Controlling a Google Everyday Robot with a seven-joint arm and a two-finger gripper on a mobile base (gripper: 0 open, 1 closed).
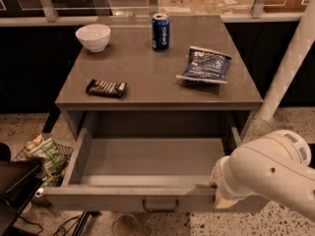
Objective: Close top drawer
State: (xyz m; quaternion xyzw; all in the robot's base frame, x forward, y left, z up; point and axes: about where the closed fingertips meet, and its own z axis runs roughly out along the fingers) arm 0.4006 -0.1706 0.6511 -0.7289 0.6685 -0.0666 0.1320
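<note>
The gripper (pixel 218 194) sits at the right end of the top drawer (pixel 98 199), pressed up against or just beside its front panel. The white arm (pixel 268 173) covers most of it, so I cannot tell whether it is wide or narrow, and nothing shows it holding anything.

The drawer is pulled far out of the cabinet (pixel 157 90). Its front panel stretches away to the left of the gripper, long axis running left to right. The cabinet opening lies straight beyond the gripper, away from the camera. In my judgement the closing push has to go that way, square to the panel. Because the gripper is off at the right end and not at the middle, the drawer may skew on its runners.

The drawer is a wide grey box, as broad as the cabinet, and looks empty inside. A small dark bar handle (pixel 160 205) sits at the centre of the front, left of the gripper and slightly lower.
</note>
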